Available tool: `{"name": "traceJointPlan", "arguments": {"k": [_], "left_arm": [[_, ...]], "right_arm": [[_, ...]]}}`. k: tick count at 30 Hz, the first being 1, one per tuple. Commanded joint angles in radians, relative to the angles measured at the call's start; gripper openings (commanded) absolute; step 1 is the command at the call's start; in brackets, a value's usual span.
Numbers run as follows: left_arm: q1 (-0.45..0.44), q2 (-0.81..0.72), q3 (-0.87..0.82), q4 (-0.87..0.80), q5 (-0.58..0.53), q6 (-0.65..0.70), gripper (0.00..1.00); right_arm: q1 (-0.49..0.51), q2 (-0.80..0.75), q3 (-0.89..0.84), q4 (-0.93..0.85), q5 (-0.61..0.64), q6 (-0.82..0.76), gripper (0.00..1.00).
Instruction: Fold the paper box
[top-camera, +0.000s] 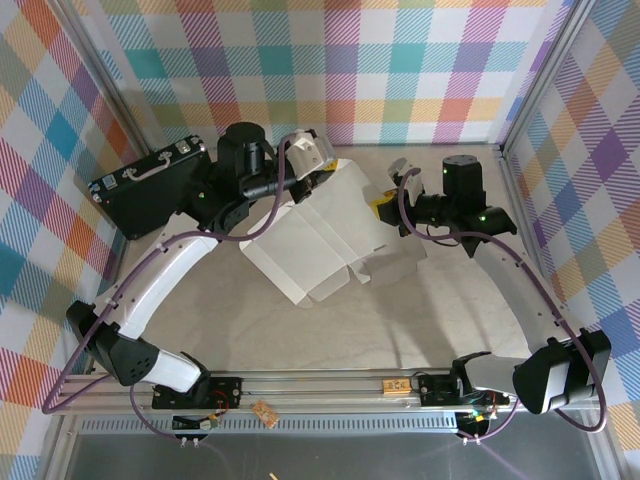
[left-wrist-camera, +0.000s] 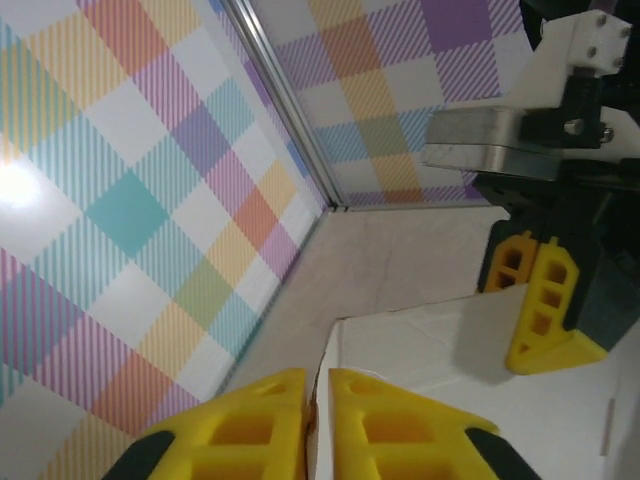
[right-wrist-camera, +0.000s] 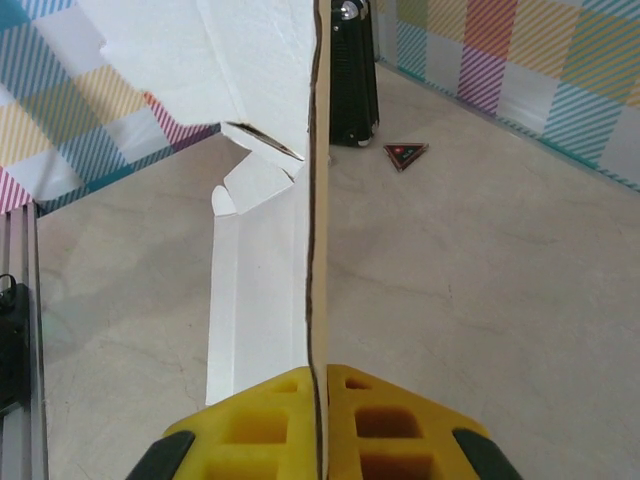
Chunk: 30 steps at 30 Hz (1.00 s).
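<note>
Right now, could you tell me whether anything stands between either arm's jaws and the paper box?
Nothing visible does. Both the left jaws and the right jaws are shut on edges of the paper box. The black case sits off to the left, apart from it.

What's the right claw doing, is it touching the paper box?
Touching. The right wrist view shows the paper box pinched edge-on in the right gripper, no gap at its yellow fingers.
</note>
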Motion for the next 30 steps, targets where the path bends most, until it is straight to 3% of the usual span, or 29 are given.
{"name": "traceJointPlan", "arguments": {"k": [1, 6, 12, 18, 23, 24, 26, 28, 30], "left_arm": [[-0.047, 0.007, 0.058, -0.123, -0.091, 0.009, 0.06], [-0.135, 0.022, 0.086, -0.124, -0.262, -0.001, 0.00], [-0.217, 0.040, 0.026, -0.069, -0.352, -0.089, 0.00], [-0.229, 0.027, -0.047, 0.072, -0.377, -0.182, 0.01], [-0.181, -0.156, -0.053, 0.009, -0.280, -0.181, 0.42], [-0.128, -0.205, -0.067, -0.021, -0.237, -0.181, 0.49], [0.020, -0.281, -0.122, -0.053, -0.138, -0.171, 0.66], [0.176, -0.339, -0.218, -0.058, 0.008, -0.124, 0.79], [0.256, -0.397, -0.355, 0.013, 0.083, -0.073, 0.93]], "right_arm": [[0.011, -0.026, 0.047, -0.004, 0.016, 0.002, 0.00], [0.033, -0.020, 0.050, 0.035, 0.045, 0.091, 0.00], [0.070, -0.032, 0.042, 0.078, 0.056, 0.214, 0.00], [0.084, -0.064, 0.009, 0.073, 0.094, 0.214, 0.00], [0.047, -0.059, 0.022, -0.016, 0.098, 0.033, 0.00], [0.021, -0.049, 0.032, -0.021, 0.058, 0.037, 0.00], [-0.037, -0.020, 0.035, 0.044, -0.143, 0.052, 0.00], [-0.030, 0.002, 0.055, 0.065, -0.142, 0.028, 0.00], [-0.030, 0.039, 0.117, 0.029, -0.158, 0.053, 0.00]]}}
